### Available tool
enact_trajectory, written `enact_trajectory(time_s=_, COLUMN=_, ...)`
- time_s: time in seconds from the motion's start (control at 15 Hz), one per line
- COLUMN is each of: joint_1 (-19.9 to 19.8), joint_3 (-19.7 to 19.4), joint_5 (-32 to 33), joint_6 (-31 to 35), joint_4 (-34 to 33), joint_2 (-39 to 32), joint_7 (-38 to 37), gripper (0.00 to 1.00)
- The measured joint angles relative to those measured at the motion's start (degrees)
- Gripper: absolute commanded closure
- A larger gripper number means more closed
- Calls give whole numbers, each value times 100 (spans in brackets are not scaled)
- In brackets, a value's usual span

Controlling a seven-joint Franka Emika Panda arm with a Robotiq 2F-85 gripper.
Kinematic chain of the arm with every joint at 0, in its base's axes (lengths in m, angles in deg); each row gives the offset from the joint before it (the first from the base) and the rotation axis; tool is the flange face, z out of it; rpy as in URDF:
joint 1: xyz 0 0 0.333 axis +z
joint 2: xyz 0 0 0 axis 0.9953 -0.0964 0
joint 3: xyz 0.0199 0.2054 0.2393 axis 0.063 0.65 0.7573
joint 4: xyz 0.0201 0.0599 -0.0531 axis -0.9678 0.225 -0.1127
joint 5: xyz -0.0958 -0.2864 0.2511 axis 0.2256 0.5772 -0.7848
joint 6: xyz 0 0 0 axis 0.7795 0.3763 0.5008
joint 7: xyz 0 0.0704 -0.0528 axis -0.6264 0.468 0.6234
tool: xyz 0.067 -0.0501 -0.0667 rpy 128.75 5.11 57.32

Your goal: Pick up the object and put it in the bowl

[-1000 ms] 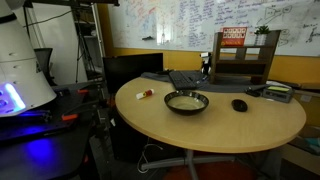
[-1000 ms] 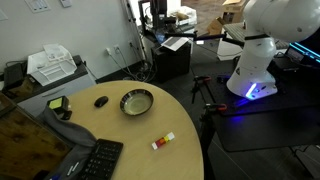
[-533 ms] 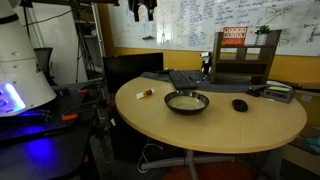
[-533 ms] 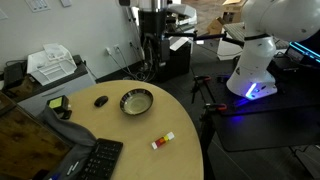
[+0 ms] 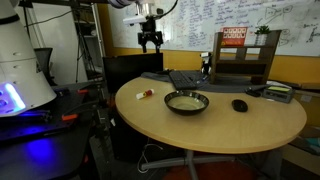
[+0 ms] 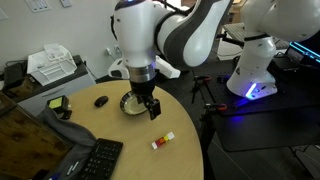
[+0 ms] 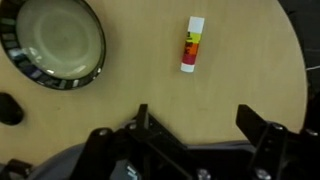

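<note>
The object is a small red and whitish stick lying on the wooden table; it also shows in both exterior views. The bowl, dark-rimmed with a pale inside, sits on the table to the object's left in the wrist view and shows in both exterior views. My gripper is open and empty, hanging in the air above the table, between the bowl and the object.
A black mouse lies beyond the bowl. A keyboard and monitor sit at one table edge. A wooden shelf and a printer stand nearby. The round table has a curved edge.
The arm has swung into view and come down over the table, from high up to hanging above the space between bowl and object. The object and bowl have not moved.
</note>
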Motion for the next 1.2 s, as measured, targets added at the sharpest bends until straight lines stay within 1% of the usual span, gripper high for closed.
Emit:
enact_trajectory(time_s=0.13, joint_1=-9, joint_3=28, joint_5=-5, joint_6=-17, joint_4=-350, joint_2=-532, joint_7=4, gripper=0)
enact_trajectory(time_s=0.2, joint_1=-54, joint_3=58, joint_5=-36, joint_6=-59, joint_4=-511, joint_2=-685, joint_7=183, gripper=0)
enact_trajectory(time_s=0.33, joint_1=-159, joint_3=125, joint_5=-103, joint_6=-197, joint_4=-694, joint_2=-736, joint_7=440, gripper=0)
enact_trajectory(time_s=0.8, joint_1=-192, joint_3=207, joint_5=-95, joint_6=-252, joint_4=-696, joint_2=-789, joint_7=495, gripper=0)
enact_trajectory(time_s=1.0, joint_1=-193, joint_3=342, joint_5=-176, joint_6=-250, joint_4=-686, joint_2=-1153, joint_7=489, gripper=0)
enact_trajectory(time_s=1.2, joint_1=-278, joint_3=434, joint_5=-508, joint_6=-225, joint_4=-676, joint_2=-1602, joint_7=494, gripper=0)
